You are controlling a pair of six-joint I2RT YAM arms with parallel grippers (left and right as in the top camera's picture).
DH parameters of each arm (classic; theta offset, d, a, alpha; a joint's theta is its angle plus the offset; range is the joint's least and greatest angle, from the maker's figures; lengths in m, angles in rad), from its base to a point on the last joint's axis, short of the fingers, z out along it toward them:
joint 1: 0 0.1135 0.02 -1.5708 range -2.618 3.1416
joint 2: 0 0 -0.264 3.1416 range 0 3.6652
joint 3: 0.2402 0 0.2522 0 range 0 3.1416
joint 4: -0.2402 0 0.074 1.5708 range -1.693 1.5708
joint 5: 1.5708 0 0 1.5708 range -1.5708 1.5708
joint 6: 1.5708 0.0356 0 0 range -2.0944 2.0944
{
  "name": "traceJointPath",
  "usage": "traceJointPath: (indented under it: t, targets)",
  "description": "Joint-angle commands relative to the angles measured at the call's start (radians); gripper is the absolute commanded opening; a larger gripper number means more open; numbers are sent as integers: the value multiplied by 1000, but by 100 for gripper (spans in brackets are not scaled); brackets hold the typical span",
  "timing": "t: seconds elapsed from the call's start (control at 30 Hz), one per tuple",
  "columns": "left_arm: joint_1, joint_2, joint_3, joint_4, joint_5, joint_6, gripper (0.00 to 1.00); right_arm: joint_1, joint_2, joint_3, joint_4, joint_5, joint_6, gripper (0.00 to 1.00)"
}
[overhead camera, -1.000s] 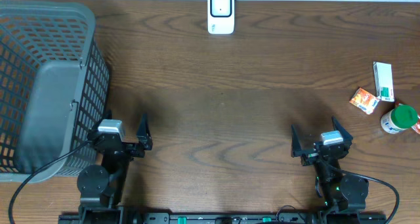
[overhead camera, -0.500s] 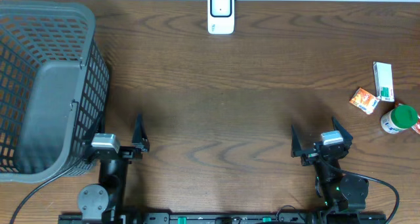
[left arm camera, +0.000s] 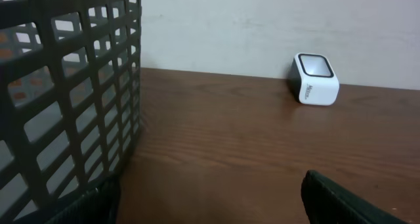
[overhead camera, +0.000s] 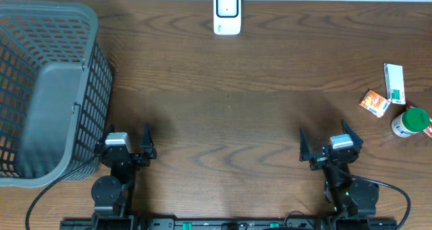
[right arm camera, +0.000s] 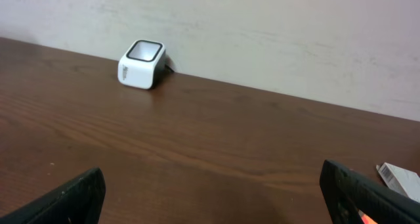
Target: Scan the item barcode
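The white barcode scanner (overhead camera: pixel 227 13) stands at the table's far edge, seen also in the left wrist view as the scanner (left arm camera: pixel 316 78) and in the right wrist view as the scanner (right arm camera: pixel 142 64). Four items lie at the far right: a white box (overhead camera: pixel 395 83), a small orange box (overhead camera: pixel 374 102), a green-capped bottle (overhead camera: pixel 412 122) and a red packet partly hidden by the bottle. My left gripper (overhead camera: pixel 125 137) is open and empty near the front edge, beside the basket. My right gripper (overhead camera: pixel 327 137) is open and empty, left of and nearer than the items. A corner of the white box (right arm camera: pixel 400 180) shows in the right wrist view.
A large grey mesh basket (overhead camera: pixel 101 88) fills the left side of the table; its wall (left arm camera: pixel 65 86) stands close against my left gripper's left finger (left arm camera: pixel 92 204). Bare dark wood lies between the two grippers and the scanner.
My left gripper has shifted near the basket, swinging back and then slightly forward while staying open. The right arm and the items have not moved.
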Motion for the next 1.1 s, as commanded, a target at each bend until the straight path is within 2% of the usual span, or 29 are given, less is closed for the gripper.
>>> traceJointPath:
  t: [0.0,1.07]
  targets:
    - [3,-10,-8,-52,-38,19,87,3,-3,-1,-5,9,11,99]
    - [3,-7,-8,-51,-37,32,87,3,-2,-1,-5,9,11,99]
